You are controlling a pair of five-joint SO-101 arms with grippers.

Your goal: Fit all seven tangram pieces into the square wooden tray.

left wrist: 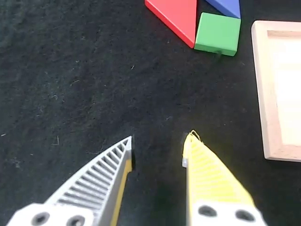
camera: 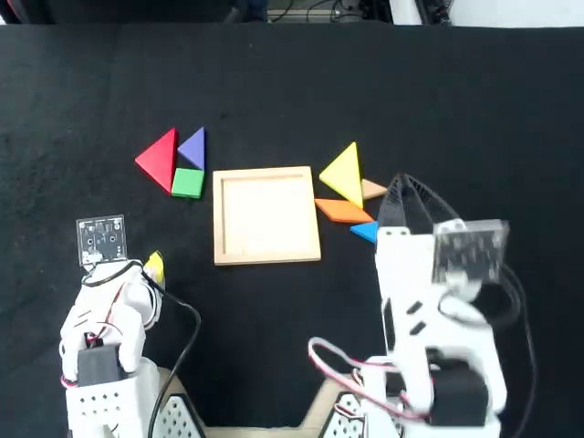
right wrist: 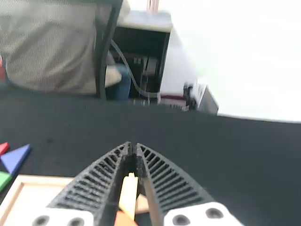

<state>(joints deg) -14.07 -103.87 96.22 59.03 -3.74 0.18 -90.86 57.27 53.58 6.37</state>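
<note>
The square wooden tray (camera: 266,216) lies empty at mid-table, and its rim (left wrist: 266,94) shows in the left wrist view. To its left lie a red triangle (camera: 158,160) (left wrist: 176,16), a blue triangle (camera: 193,146) (left wrist: 225,5) and a green square (camera: 188,182) (left wrist: 217,34). To its right lie a yellow triangle (camera: 344,172), an orange parallelogram (camera: 344,210), a tan triangle (camera: 372,189) and a small blue triangle (camera: 365,231). My left gripper (camera: 151,265) (left wrist: 159,146) is open over bare cloth near the tray's front left. My right gripper (camera: 400,187) (right wrist: 133,149) is shut, raised above the right-hand pieces, holding nothing.
Black cloth covers the table, with wide free room at the back and far sides. Both arm bases stand at the front edge, with cables (camera: 338,360) between them. A chair (right wrist: 101,52) and clutter stand beyond the table's far edge.
</note>
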